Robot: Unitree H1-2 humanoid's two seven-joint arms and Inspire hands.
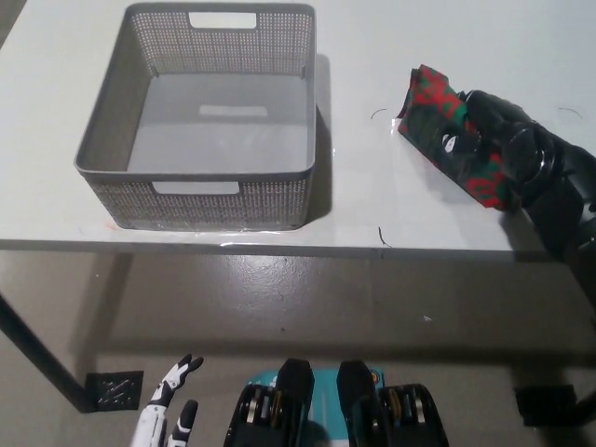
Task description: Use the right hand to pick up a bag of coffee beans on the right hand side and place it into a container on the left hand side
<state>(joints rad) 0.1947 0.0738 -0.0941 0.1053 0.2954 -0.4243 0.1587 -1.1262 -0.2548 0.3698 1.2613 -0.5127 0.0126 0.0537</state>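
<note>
My right hand (489,140) is wrapped over the red-and-green coffee bag (447,135) lying on the desk (372,196), right of the grey basket (121,140). The grip looks shallow, so the crinkly bag might slip during the lift. Left hand (168,410) hangs open below.

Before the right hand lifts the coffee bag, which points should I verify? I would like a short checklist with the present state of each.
1. Black right hand is on the red and green patterned coffee bag: ok.
2. Fingers fully closed around the bag: cannot tell.
3. Bag lies on the white table, not over its edge: ok.
4. Grey perforated plastic basket has nothing inside: ok.
5. Table surface between bag and basket is free of objects: ok.
6. White left hand rests low, below the table, away from the path: ok.
</note>
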